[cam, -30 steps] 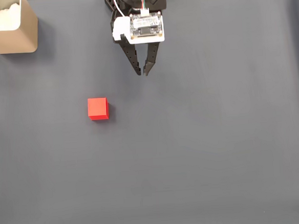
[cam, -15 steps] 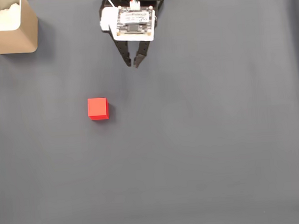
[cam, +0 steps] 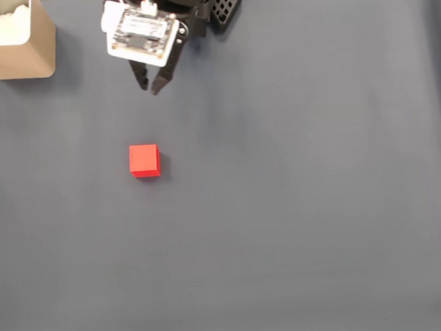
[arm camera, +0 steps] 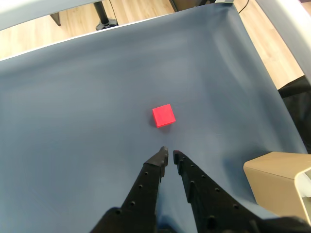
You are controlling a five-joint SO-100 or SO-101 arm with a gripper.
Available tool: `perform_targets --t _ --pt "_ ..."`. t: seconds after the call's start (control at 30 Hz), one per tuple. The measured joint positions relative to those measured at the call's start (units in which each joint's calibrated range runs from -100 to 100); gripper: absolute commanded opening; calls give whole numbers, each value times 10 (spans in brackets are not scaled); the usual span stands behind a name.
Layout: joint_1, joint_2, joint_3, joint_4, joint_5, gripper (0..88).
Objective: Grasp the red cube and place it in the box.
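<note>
Dark grey-blue matte cloth (cam: 306, 205) spread flat over the whole table. Beyond its far edge in wrist view, light wooden plank floor (arm camera: 141, 9), black metal stand leg (arm camera: 103, 13).

red cube (cam: 144, 159); tan box (cam: 15, 45)

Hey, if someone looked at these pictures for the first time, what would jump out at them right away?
First, the red cube, alone and bright on the dark grey cloth, left of centre in the fixed view. Next, the gripper at the top edge, fingers nearly together, above the cube and apart from it. Last, the box with white padding in the top left corner.
</note>
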Motion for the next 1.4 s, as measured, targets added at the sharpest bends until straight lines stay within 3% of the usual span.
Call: perform_targets --t 0.7,1.0,1.4 --pt "70 80 -68 0 95 109" --pt "70 90 -69 -29 102 200" --pt "69 120 -69 -80 102 249"
